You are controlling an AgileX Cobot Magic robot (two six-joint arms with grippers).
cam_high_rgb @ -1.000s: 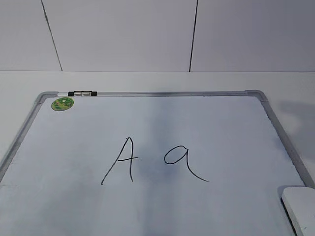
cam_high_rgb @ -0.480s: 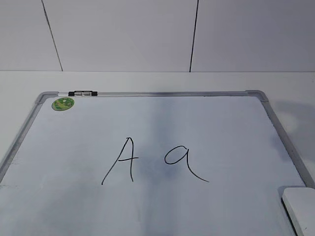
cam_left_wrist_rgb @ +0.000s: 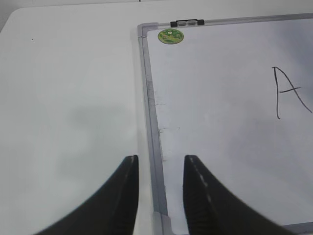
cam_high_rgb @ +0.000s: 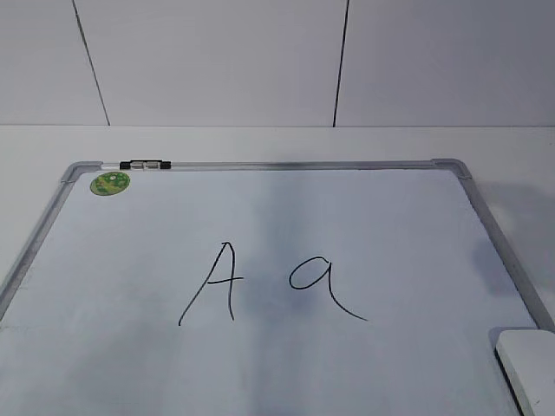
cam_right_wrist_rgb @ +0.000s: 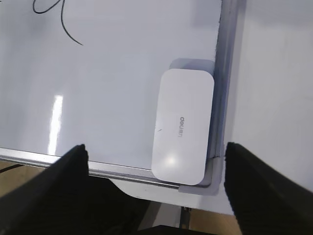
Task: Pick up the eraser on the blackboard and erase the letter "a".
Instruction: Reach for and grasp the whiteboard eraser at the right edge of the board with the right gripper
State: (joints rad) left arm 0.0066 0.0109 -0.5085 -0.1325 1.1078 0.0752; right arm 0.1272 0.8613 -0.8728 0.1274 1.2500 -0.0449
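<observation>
The eraser lay untouched in the blackboard's near right corner; the right claw hung wide open, empty, above it; the letter "a" remained unerased.

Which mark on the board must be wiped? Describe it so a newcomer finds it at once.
Start at the blackboard, a white board in a grey frame with a green sticker at its far left corner. Two black handwritten letters sit mid-board. The target is the letter "a", the right one: a round loop with a slanting tail, unlike the taller, angular capital "A".
</observation>
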